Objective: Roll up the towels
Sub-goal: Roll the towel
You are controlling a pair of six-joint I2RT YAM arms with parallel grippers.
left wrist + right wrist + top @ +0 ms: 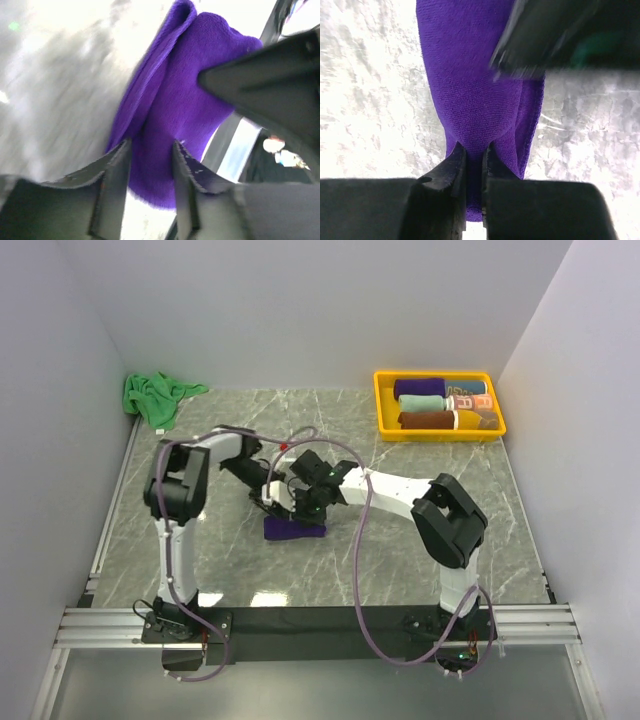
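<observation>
Right gripper (474, 160): pinched tight on a fold of the purple towel (470, 85), a fleecy, limp cloth doubled lengthwise and lying mid-table between the arms.
Left gripper (149, 167): fingers set astride the same cloth; whether it is clamped cannot be told.
Handling: both ends are best kept level and taut, so an even roll is formed.
Green towel (155, 395): crumpled in the far left corner.
Table (420, 560): smooth, marble-patterned.

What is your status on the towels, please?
Right gripper shut on purple towel. Left gripper astride it, grip unclear. Green towel bunched, far left. Nothing blocking.
</observation>
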